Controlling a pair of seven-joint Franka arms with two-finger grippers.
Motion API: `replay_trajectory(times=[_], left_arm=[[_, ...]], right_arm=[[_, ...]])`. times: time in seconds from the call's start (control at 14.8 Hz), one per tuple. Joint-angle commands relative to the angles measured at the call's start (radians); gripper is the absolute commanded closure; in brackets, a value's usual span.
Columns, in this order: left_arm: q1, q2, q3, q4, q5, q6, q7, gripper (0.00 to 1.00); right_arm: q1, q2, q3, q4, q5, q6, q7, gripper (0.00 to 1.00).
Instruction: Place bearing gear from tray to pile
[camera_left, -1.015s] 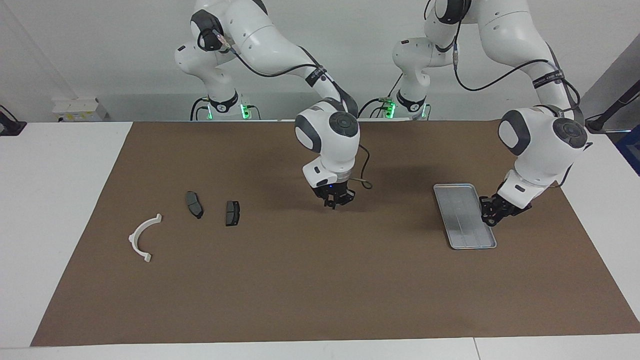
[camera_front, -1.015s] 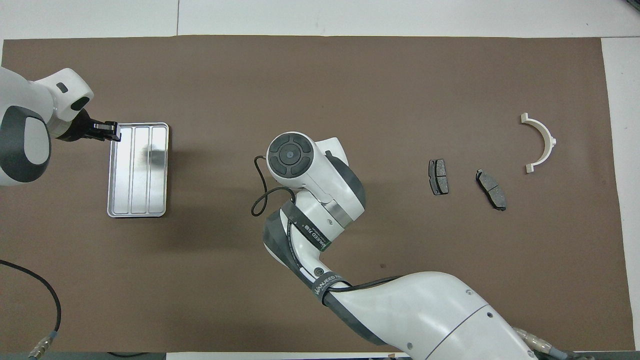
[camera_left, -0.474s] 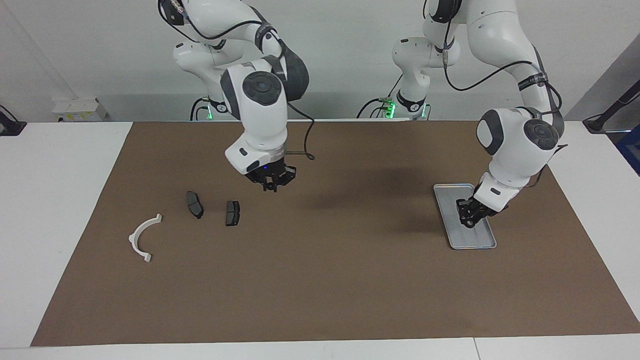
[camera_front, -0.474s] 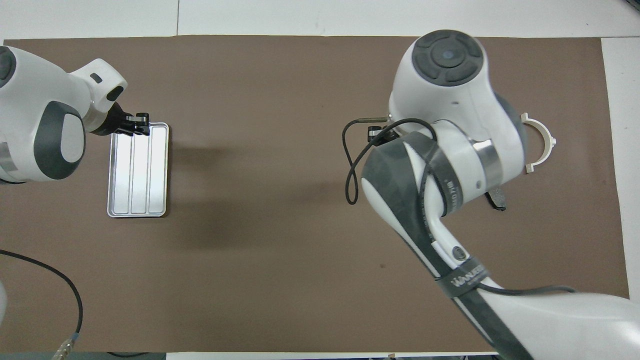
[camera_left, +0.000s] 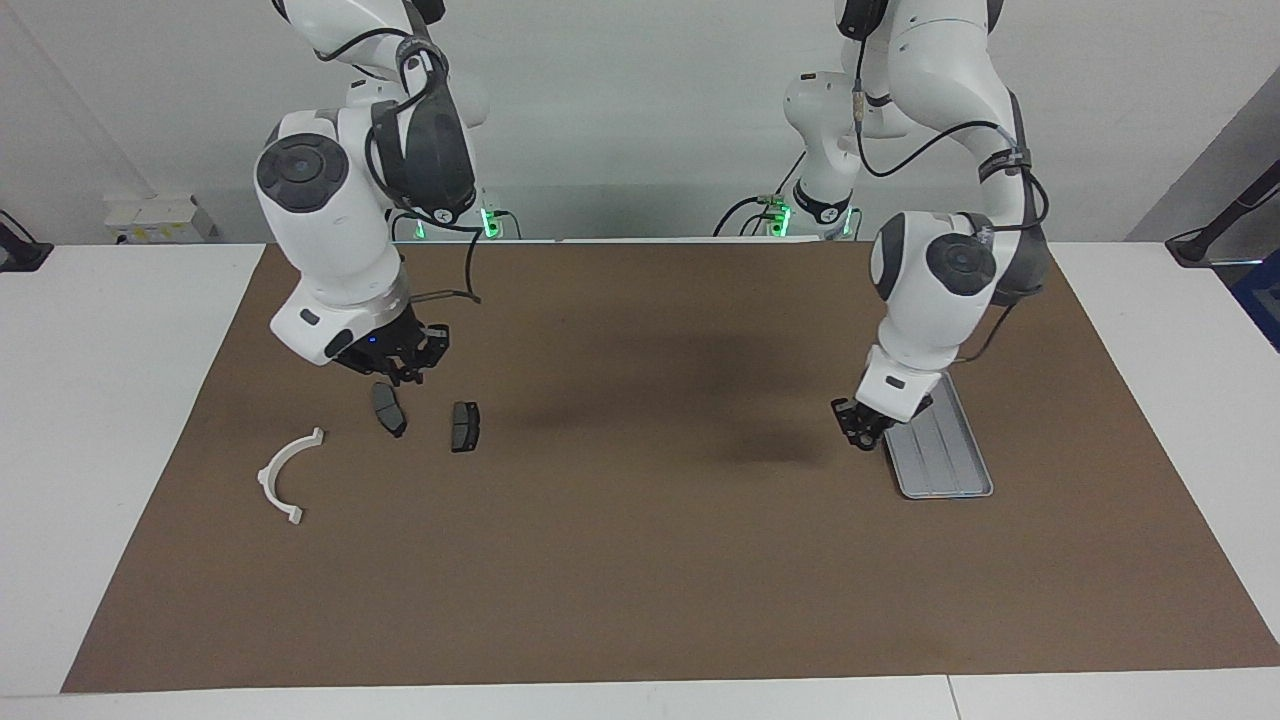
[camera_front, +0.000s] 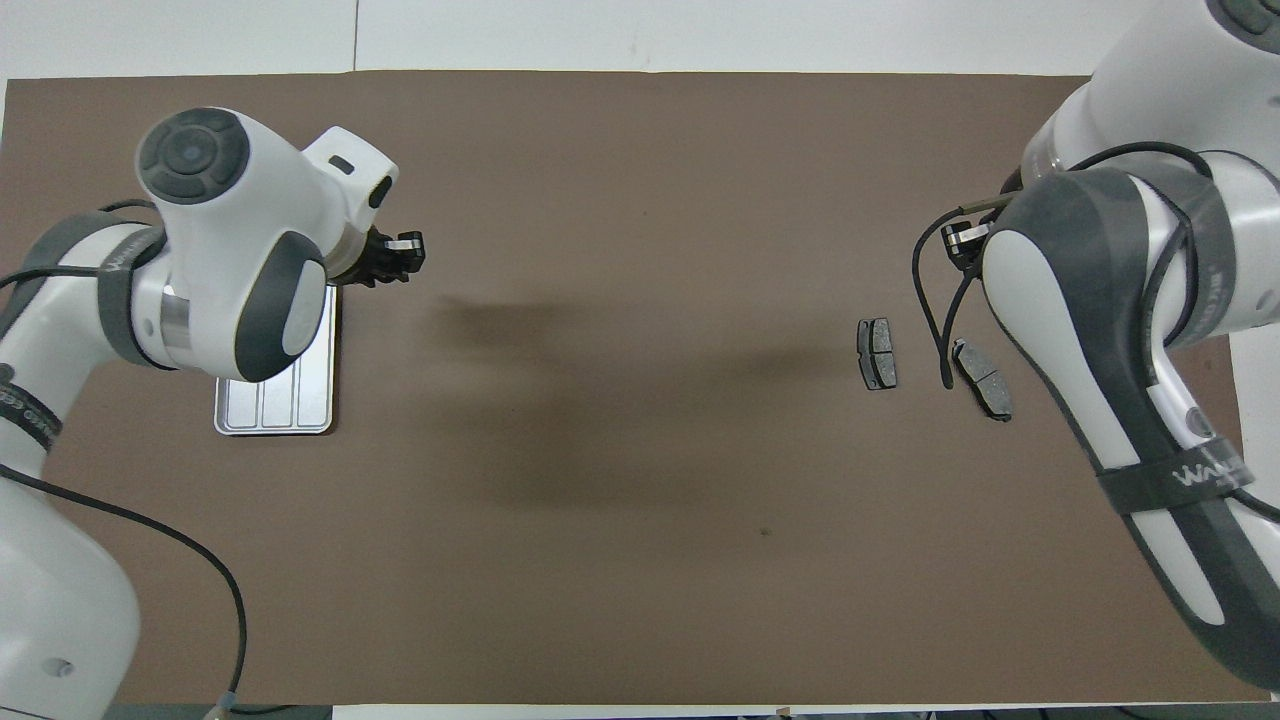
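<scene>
Tray (camera_left: 945, 455) partly under left hand (camera_left: 858, 428); right hand (camera_left: 405, 366) above pads (camera_left: 389, 409), grips seemingly unreadable.

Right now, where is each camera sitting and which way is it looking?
Facing view: high across the table, looking at the robots; shows most of both arms, the left hand beside the tray, the right hand above the brake pads.
Overhead view: above the robots' end, looking steeply down; arms enter from below.
Both show the tray and pads.
</scene>
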Motion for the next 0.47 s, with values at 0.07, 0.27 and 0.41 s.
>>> replay_trajectory(times=[0.07, 0.27, 0.41], left_arm=[[-0.154, 0.011, 0.016, 0.041, 0.018, -0.021, -0.198, 0.83], [-0.255, 0.097, 0.016, 0.110, 0.024, -0.013, -0.347, 0.84], [-0.304, 0.163, 0.018, 0.145, 0.025, 0.039, -0.423, 0.84]], right_arm=[[-0.071, -0.020, 0.010, -0.049, 0.013, 0.047, -0.124, 1.00], [-0.127, -0.017, 0.010, -0.147, 0.015, 0.175, -0.176, 1.00], [-0.148, -0.001, 0.010, -0.203, 0.016, 0.264, -0.183, 1.00]])
